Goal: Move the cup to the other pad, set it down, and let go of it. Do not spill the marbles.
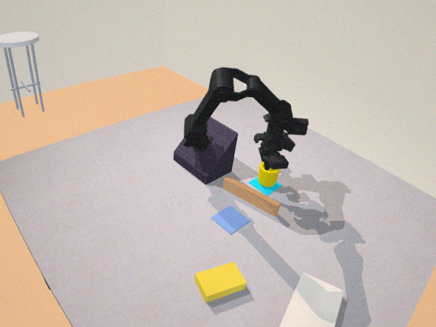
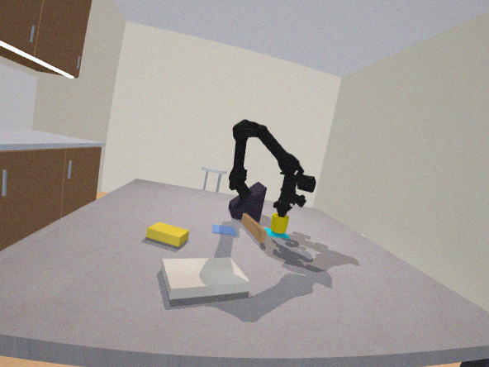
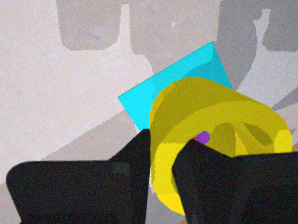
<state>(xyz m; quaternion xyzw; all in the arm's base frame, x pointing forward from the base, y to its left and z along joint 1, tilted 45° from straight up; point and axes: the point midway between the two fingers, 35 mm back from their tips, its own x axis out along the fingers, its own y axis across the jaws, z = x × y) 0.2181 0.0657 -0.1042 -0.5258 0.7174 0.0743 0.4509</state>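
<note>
Counts, with clock directions as the top view shows them: one yellow round-walled cup (image 1: 268, 177) (image 2: 279, 224) (image 3: 200, 92); two thin square pads, one cyan (image 1: 267, 191) (image 2: 284, 235) (image 3: 135, 104) at the cup's foot, one blue (image 1: 230, 219) (image 2: 224, 230) toward seven o'clock from it; one long orange-brown wood-grained barrier (image 1: 251, 196) (image 2: 253, 228) between them; two flat rectangular blocks, one yellow (image 1: 221, 280) (image 2: 167, 234) at six o'clock from the blue pad, one white (image 1: 313, 298) (image 2: 202, 274) at five o'clock from the cup; one round-seated pale stool (image 1: 19, 38) (image 2: 214, 170) at ten o'clock; and, inside the cup, one purple round marble (image 3: 203, 137), perhaps with one red beside it, largely hidden.
</note>
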